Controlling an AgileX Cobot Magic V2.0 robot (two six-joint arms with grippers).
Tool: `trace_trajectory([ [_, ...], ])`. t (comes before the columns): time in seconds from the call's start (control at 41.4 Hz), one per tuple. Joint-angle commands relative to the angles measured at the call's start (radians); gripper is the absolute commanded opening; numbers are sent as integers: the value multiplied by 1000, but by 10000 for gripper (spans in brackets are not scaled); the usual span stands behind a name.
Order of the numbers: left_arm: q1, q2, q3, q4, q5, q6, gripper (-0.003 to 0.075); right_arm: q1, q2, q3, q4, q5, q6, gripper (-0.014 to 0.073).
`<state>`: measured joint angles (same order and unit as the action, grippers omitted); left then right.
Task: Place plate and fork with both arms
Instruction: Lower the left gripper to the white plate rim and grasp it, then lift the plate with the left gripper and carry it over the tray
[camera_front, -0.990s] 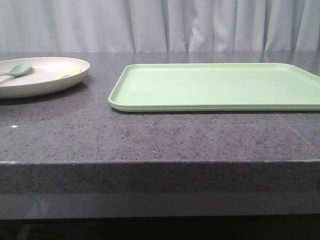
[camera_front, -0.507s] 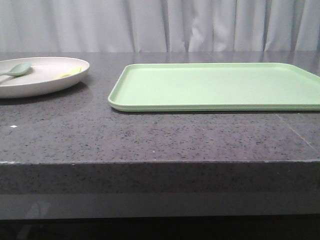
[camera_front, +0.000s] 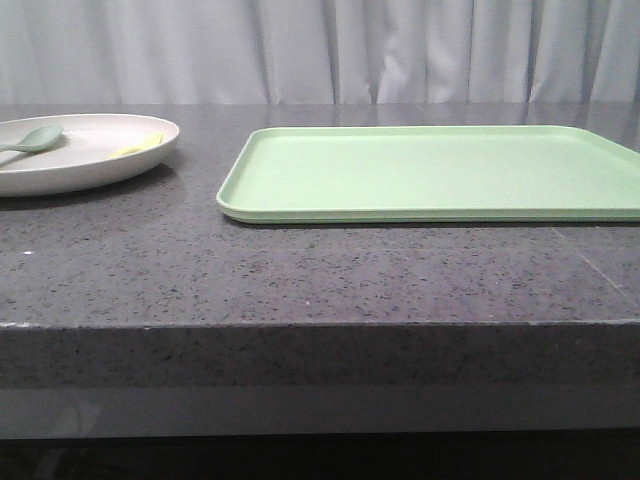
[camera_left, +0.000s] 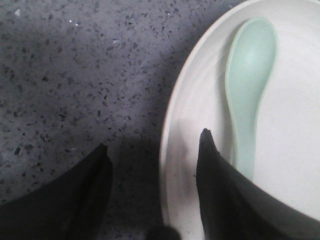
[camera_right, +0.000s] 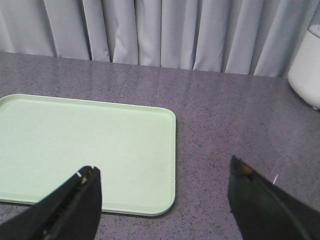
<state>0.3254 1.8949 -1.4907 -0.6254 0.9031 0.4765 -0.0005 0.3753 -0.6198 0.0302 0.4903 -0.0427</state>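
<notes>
Off-white and matte, the plate (camera_front: 70, 160) sits at the far left of your front view, partly cut by the left edge, resting flat on the dark speckled counter (camera_front: 320, 270). Inside it you can see the spoon (camera_front: 35, 138) near the frame's left edge, its bowl toward the plate's middle, and the fork (camera_front: 137, 146) as a thin yellow streak lying just inside the right-hand rim. The two are apart from each other.

Moving right, the tray (camera_front: 430, 172) fills the middle and right of that view, lying flat and separated from the plate by a strip of bare counter. A pale curtain (camera_front: 320, 50) runs across the top of the frame.

In your left wrist view, the left gripper (camera_left: 152, 160) is about half open, and its fingers (camera_left: 220, 195) straddle the plate's (camera_left: 185, 145) rim: one dark finger over the counter (camera_left: 75, 75) at lower left, the other over the plate's inner surface. You cannot tell whether either finger touches the plate. The spoon (camera_left: 247, 90) lies close beside the inner finger in the right half of the frame.

In your right wrist view, the right gripper (camera_right: 162, 200) is spread wide and holds nothing, above the tray's (camera_right: 85, 150) corner and the counter (camera_right: 225, 120). A white object (camera_right: 306, 67) shows at the right edge.
</notes>
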Motion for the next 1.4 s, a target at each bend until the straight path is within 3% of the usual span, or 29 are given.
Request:
trace_trajectory([
  [0.0, 1, -36, -33, -49, -19, 3, 360, -6, 15, -32, -12, -76, -7, 550],
  [0.29, 1, -24, -40, -51, 2, 3, 104, -6, 15, -32, -12, -75, -7, 550],
  [0.483, 1, -24, -40, -52, -5, 3, -13, -6, 15, -32, -12, -75, -7, 550],
  [0.918, -11, -70, -66, -239, 24, 1, -20, -6, 15, -32, -12, -77, -7, 550],
  [1.038, -42, -91, -83, -237, 17, -65, -20, -6, 15, -32, -12, -77, -7, 550],
  [1.207, -129, -93, -143, -196, 19, -173, -20, -6, 15, -32, -12, -77, -7, 550],
  [1.377, -281, -93, -203, -88, -16, -289, -20, -6, 15, -32, -12, -77, -7, 550],
])
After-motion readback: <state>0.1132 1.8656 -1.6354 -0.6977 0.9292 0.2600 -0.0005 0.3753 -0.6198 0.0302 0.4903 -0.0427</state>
